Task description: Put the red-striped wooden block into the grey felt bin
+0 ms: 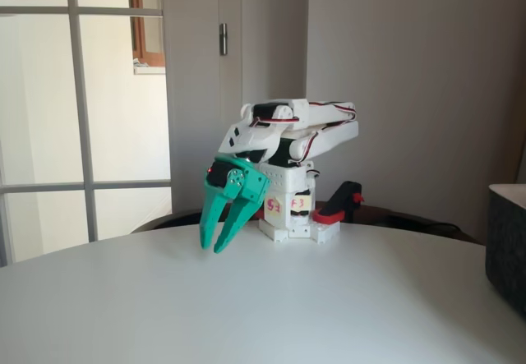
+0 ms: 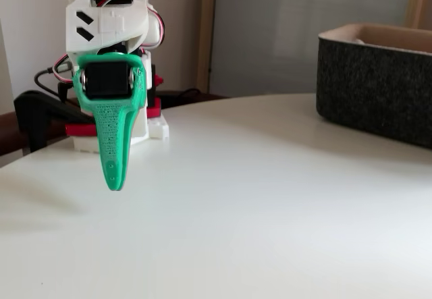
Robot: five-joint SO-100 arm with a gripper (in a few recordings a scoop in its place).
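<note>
Fingers on our green gripper slightly parted, empty, hanging above the white counter, grey felt bin well apart.

A round white worktop fills the foreground in both fixed views. Behind it stands a glazed door with pale bars, bright with daylight. Beside that is a grey door with a metal hinge, then a plain wall.

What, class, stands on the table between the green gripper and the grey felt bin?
Nothing visible does. In both fixed views, bare white table stretches between the gripper and the grey felt bin.
</note>
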